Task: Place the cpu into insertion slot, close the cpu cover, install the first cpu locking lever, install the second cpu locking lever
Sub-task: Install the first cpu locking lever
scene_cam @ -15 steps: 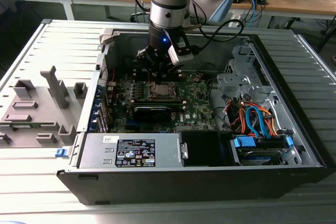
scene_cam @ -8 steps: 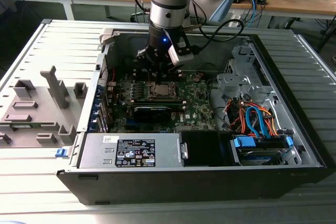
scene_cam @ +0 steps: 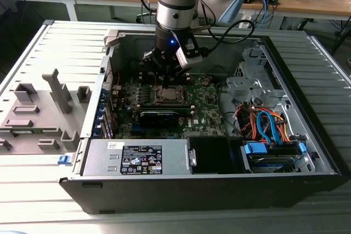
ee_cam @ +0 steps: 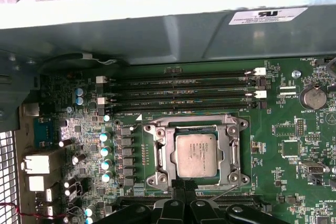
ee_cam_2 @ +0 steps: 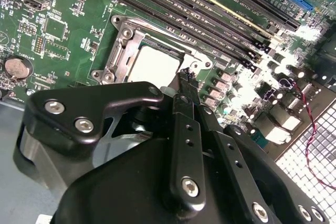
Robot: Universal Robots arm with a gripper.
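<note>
Exterior view first: I have the arm reaching down into the open computer case (scene_cam: 307, 152), with the gripper (scene_cam: 164, 75) hanging just above the socket area of the green motherboard (scene_cam: 203, 108). The case lies on its side, so the board faces up and I can come at it from straight above.

From the first wrist view I see the cpu (ee_cam: 195, 154) already lying flat in the insertion slot (ee_cam: 195, 153), its dull metal top square to the socket. The cpu cover (ee_cam: 232, 150) appears to be down around it, its frame bordering the chip and leaving the top showing through the window. I judge the placing and covering as done. A thin locking lever (ee_cam: 223, 194) runs along the socket edge nearest the gripper, slightly raised, so I take it as not yet latched.

The gripper's fingertips (ee_cam: 184, 186) sit right at that near edge of the socket, drawn close together with nothing between them. In the second wrist view the fingers (ee_cam_2: 187, 85) come to a narrow point just beside the cover's corner. I read that slim pose as suited to catching or pushing a thin wire lever rather than grasping a flat part. The memory slots (ee_cam: 178, 90) lie on both sides of the socket, one bank right under the fingers.
</note>
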